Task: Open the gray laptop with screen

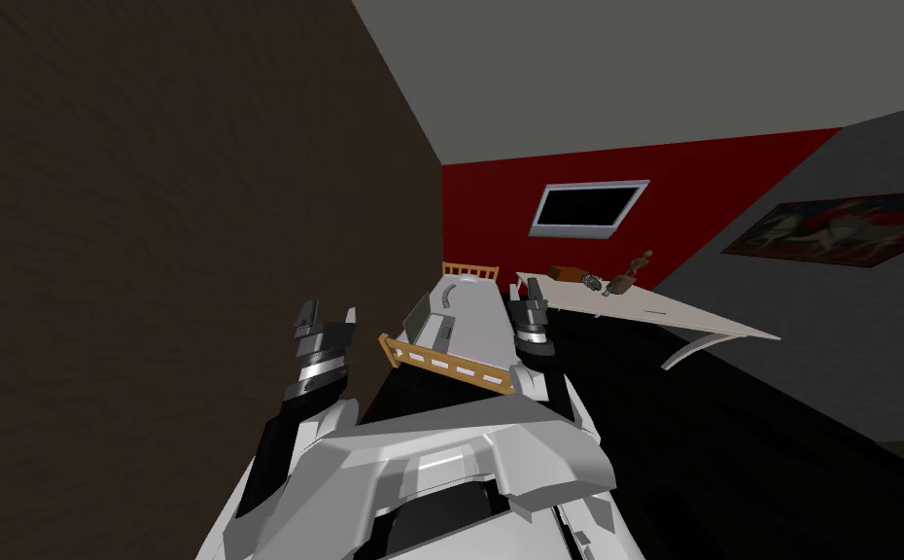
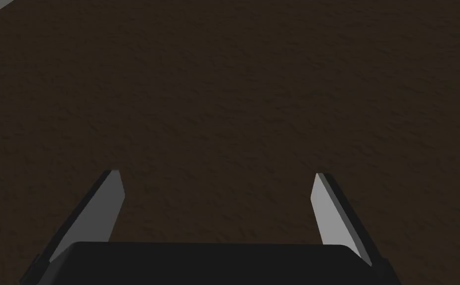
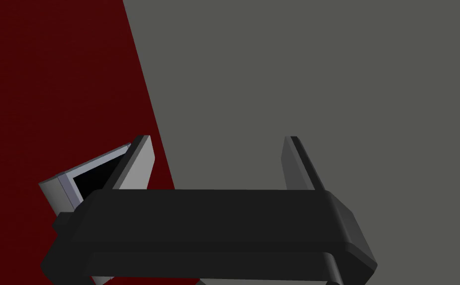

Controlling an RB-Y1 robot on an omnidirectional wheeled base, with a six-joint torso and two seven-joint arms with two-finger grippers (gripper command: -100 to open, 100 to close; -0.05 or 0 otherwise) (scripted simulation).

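A grey laptop lies on the bed, near its left side and the wooden footboard. Its lid looks partly raised. My left gripper is held up left of the bed, short of the laptop, and faces a dark brown wall. In the left wrist view its fingers stand wide apart with nothing between them. My right gripper hovers at the bed's right edge. It is open and empty in the right wrist view, with both fingers well apart.
The bed has a light wooden frame and headboard. A white table with a few small objects stands to the right, a black area beneath it. The brown wall is close on the left.
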